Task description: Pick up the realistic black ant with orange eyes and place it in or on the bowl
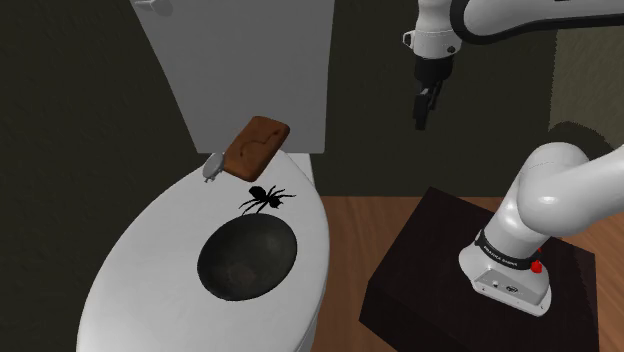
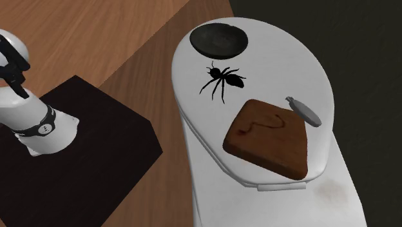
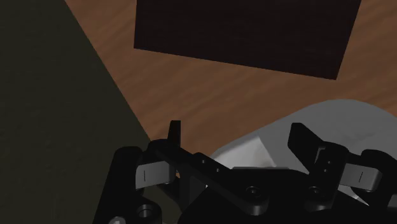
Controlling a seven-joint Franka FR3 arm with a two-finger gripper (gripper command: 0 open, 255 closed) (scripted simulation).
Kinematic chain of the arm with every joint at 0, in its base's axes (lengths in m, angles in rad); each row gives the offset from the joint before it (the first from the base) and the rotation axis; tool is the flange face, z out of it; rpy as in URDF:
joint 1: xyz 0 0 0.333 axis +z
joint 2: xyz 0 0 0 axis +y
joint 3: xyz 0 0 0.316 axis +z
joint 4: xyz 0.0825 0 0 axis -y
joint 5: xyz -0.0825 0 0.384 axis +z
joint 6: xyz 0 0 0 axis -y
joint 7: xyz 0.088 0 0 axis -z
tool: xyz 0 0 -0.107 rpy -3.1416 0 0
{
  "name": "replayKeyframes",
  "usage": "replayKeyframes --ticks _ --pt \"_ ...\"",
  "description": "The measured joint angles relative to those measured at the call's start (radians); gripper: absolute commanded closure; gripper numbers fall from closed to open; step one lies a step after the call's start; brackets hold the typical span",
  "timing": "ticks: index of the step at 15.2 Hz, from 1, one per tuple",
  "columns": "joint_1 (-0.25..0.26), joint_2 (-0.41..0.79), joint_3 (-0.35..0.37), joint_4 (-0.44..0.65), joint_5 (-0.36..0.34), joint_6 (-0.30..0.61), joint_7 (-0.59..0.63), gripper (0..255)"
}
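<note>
White toilet [image 1: 130, 270] at the shoulder view's left, lid shut. On the lid, near its middle: dark bowl [image 1: 248, 257], upright. Just beyond the bowl's far rim: black ant [image 1: 266, 197], legs spread, flat on the lid. Farther back, at the foot of the tank [image 1: 240, 70]: brown slab [image 1: 257, 146], with a small grey thing [image 1: 212, 167] just beside it on the left. High, right of the tank: gripper [image 1: 425, 108], pointing down, well apart from ant and bowl. Lower right: dark stand [image 1: 420, 260] on wood floor [image 1: 355, 225], white arm [image 1: 560, 195] rising from it.
</note>
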Motion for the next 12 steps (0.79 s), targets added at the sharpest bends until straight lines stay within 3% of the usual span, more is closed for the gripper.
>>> replayKeyframes --ticks 5,12 --pt "0.022 0.075 0.054 0.036 0.053 0.012 0.068 0" --pt "0.055 0.299 0.164 0.194 0.145 0.026 0.215 0"
